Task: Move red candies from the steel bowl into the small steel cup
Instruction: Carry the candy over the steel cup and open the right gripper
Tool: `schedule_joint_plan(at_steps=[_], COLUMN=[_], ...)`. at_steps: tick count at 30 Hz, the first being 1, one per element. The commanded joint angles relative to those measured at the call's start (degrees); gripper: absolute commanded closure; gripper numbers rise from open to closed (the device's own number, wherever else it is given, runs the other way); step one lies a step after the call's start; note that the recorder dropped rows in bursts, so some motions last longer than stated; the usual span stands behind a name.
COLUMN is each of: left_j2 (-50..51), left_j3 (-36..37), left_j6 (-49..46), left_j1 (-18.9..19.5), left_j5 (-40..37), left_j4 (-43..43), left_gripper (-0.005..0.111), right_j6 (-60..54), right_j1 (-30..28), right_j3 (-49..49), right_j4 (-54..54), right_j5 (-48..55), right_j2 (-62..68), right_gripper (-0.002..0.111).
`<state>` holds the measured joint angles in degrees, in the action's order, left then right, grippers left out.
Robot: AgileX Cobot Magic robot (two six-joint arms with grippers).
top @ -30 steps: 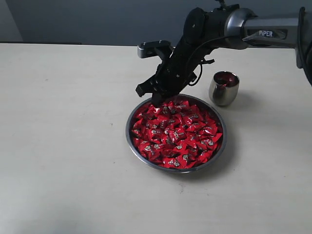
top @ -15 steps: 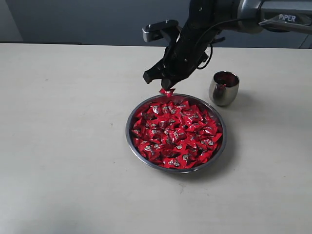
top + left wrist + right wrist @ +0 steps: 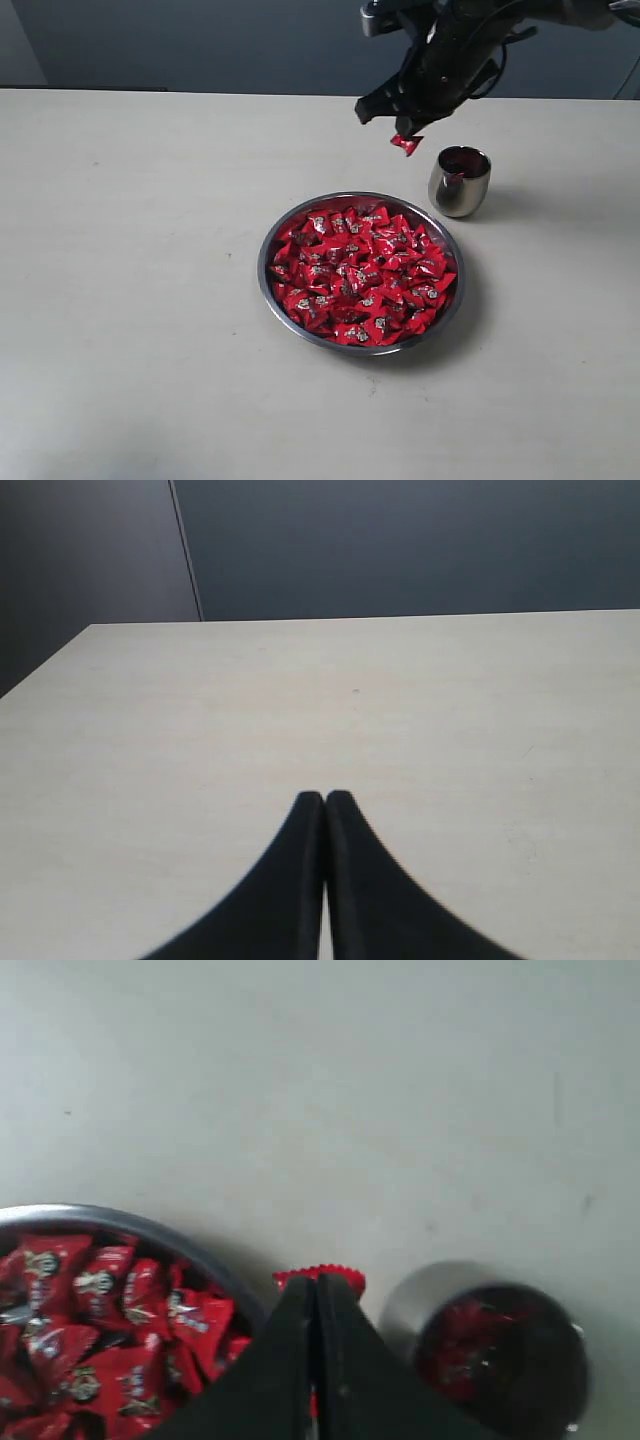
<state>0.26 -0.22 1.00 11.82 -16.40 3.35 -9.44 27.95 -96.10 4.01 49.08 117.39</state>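
Pale table (image 3: 150, 300): right gripper (image 3: 405, 135) pinches one red candy (image 3: 406, 145) aloft near the small steel cup (image 3: 458, 190).
The steel bowl (image 3: 262, 265) of red candies (image 3: 360, 275) sits mid-table; left gripper (image 3: 325, 800) clamped empty; wrapper marks illegible.

Cut off, covered
Right wrist view: bowl (image 3: 150, 1227) and cup (image 3: 405, 1310) run off the edge; fingers (image 3: 285, 1370) hide most of one candy (image 3: 322, 1278).

Blk jointed arm (image 3: 452, 58); tapered blk end effector (image 3: 316, 1288).
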Motion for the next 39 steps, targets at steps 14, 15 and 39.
schedule_joint_plan(at_steps=[14,15,39], left_j2=[-0.3,-0.3,-0.3], left_j3=[0.2,0.2,0.2], left_j6=[0.1,0.1,0.1], left_j1=[-0.5,-0.5,-0.5], left_j5=[0.1,0.1,0.1], left_j4=[0.3,0.3,0.3], left_gripper=[0.106,0.106,0.106], right_j6=[0.1,-0.1,0.1], right_j1=[-8.6,-8.6,-8.6], right_j3=[-0.2,-0.2,-0.1], right_j4=[2.0,2.0,-0.9], right_j5=[0.5,0.7,0.2], right_j2=[0.7,1.2,3.1], right_gripper=[0.109,0.109,0.095])
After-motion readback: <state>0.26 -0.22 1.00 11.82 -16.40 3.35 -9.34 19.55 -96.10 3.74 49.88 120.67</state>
